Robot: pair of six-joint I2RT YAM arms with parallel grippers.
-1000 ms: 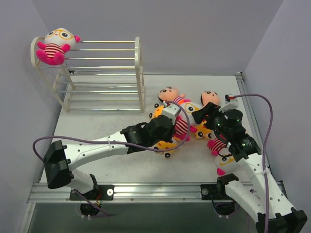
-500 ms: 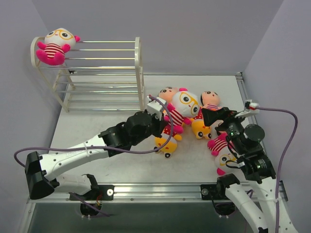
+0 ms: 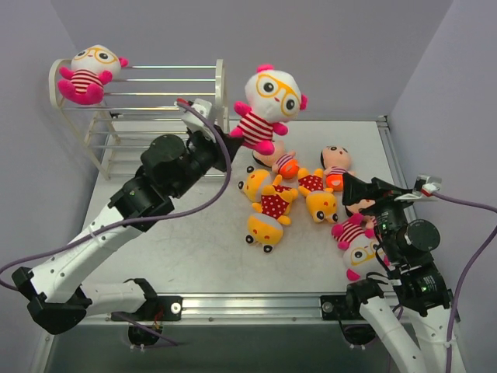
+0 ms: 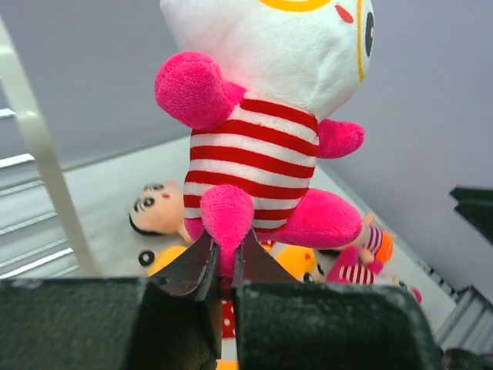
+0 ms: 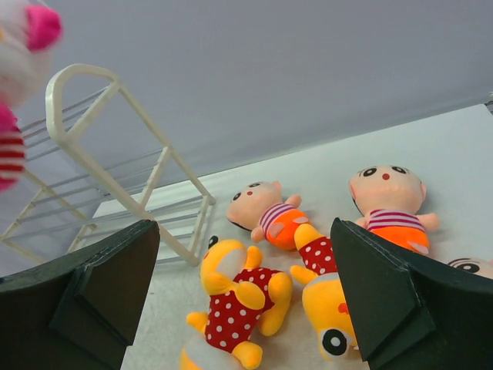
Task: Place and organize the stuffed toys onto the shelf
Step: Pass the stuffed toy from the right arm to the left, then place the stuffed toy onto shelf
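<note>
I've got the pink doll with glasses (image 3: 269, 107), white-faced and red-striped at the belly, up in the air just beside the right end frame of the shelf (image 3: 220, 87). My left wrist view shows what the overhead hides: the left pincer (image 4: 220, 262) pressed together on one pink leg (nothing else gripped). A second pink doll (image 3: 85, 74) sits at the left end of the top tier. The right pincer (image 5: 244, 231) is spread wide, holding nothing, facing the other dolls (image 3: 268, 214) on the surface (image 3: 178, 249).
</note>
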